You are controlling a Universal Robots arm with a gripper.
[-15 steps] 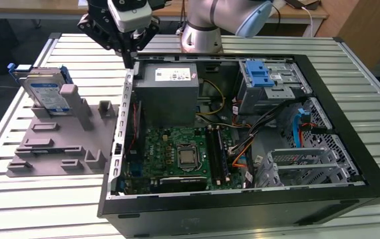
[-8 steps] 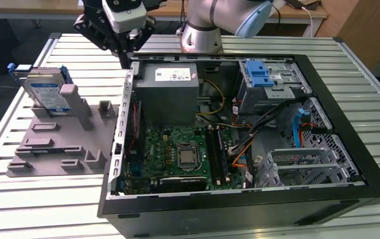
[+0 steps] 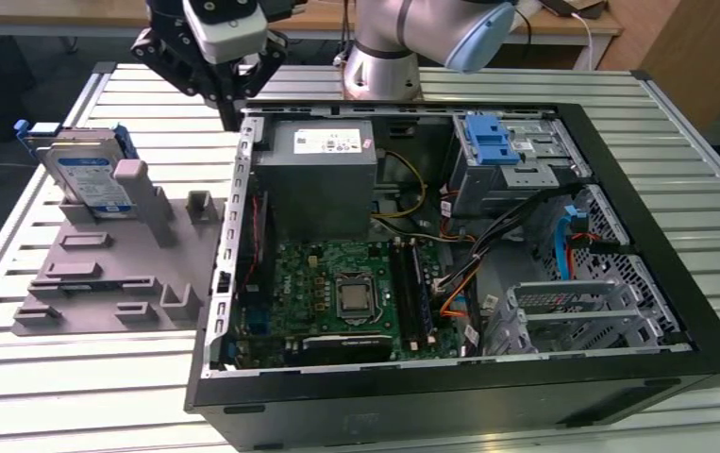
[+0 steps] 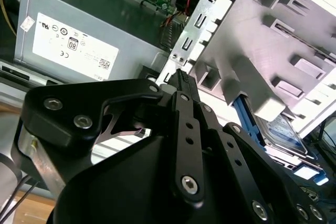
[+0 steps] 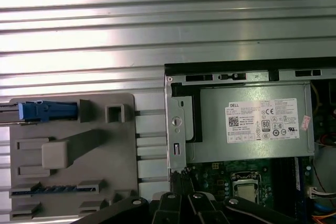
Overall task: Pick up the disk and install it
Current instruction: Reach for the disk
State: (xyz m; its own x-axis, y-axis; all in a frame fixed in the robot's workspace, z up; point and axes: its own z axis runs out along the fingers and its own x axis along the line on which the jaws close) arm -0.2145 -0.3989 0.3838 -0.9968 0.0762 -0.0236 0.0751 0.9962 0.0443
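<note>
The disk (image 3: 89,179) is a silver drive with a white-and-blue label and blue rails. It stands on edge in a grey holder (image 3: 108,274) on the exterior view's left, outside the open computer case (image 3: 680,274). My gripper (image 3: 227,118) hangs above the table near the case's back left corner, right of and behind the disk and apart from it. Its fingers are shut with nothing between them. In the second wrist view the closed tips (image 4: 181,77) point at the case's edge, with the disk (image 4: 283,132) off to one side. The first wrist view shows the disk's blue rail (image 5: 47,111) edge-on.
Inside the case sit a grey power-supply box (image 3: 322,179), the motherboard (image 3: 347,293) and a metal drive cage with a blue latch (image 3: 498,142). Cables cross the middle. The slatted metal table (image 3: 58,377) lies around case and holder. The arm's base (image 3: 378,66) stands behind.
</note>
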